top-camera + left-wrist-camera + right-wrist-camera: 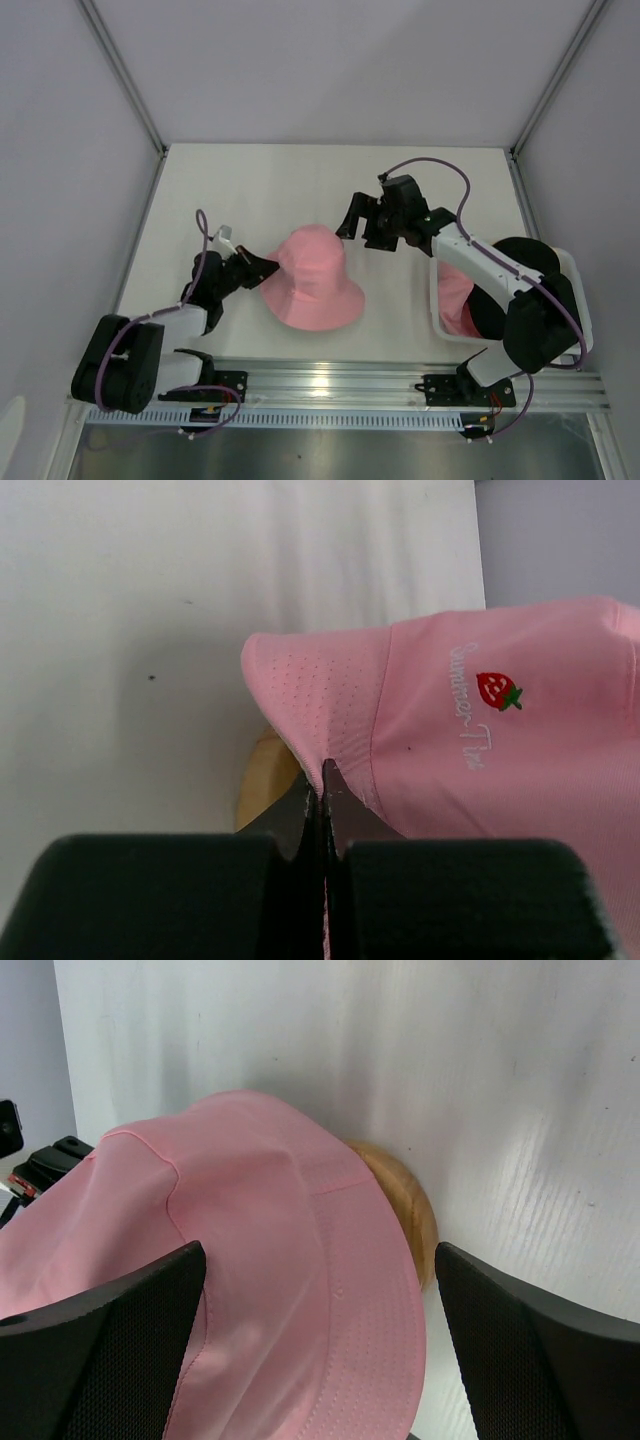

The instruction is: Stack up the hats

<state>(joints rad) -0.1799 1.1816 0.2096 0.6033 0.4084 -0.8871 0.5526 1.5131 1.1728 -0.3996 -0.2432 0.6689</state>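
A pink bucket hat [312, 278] sits over a wooden round-topped stand in the middle of the table. The stand peeks out under the brim in the left wrist view [262, 780] and the right wrist view [405, 1200]. My left gripper [262, 270] is shut on the hat's left brim edge [310, 745], its jaws pinched together on the fabric [322, 780]. My right gripper [362, 225] is open and empty, just above the hat's far right side [300, 1290], fingers [120, 1340] spread wide. A black hat [528, 256] lies in the basket. The beige hat is out of view.
A white basket [436, 300] stands at the right, partly under my right arm, with some pink fabric [456, 296] in it beside the black hat. White walls enclose the table on three sides. A metal rail [400, 378] runs along the near edge.
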